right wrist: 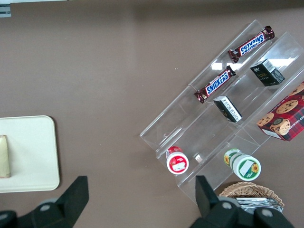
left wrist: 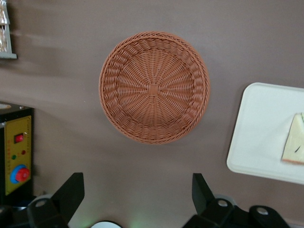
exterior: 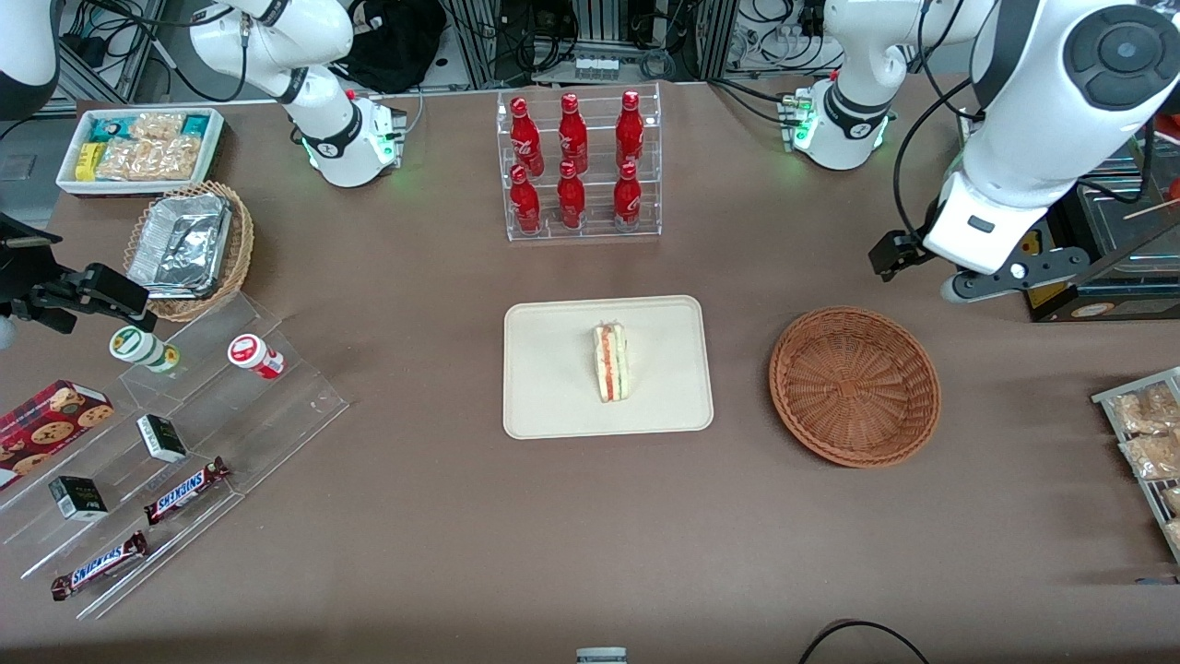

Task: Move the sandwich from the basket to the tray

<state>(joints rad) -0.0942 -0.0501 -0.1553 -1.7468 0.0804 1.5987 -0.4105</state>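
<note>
Front view: sandwich (exterior: 611, 361) already on the tray (exterior: 544, 406), basket (exterior: 855, 385) bare.
Judged from this, the placing looks done, nothing left but pulling clear. The sandwich stands near the tray's middle; the tool (left wrist: 137, 202) hangs above the worktop (exterior: 461, 535) beside the basket, wide open, holding nothing.

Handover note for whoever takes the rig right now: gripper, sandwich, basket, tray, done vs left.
Gripper: open, holding nothing, raised above the table beside the basket at the working arm's end.
Sandwich: lying on the tray, near its middle, clear of the rim.
Basket: nothing in it, beside the tray.
Done: the sandwich is out of the basket and on the tray, released.
Left: nothing for the placement itself; probably only bringing the left arm back to rest.
</note>
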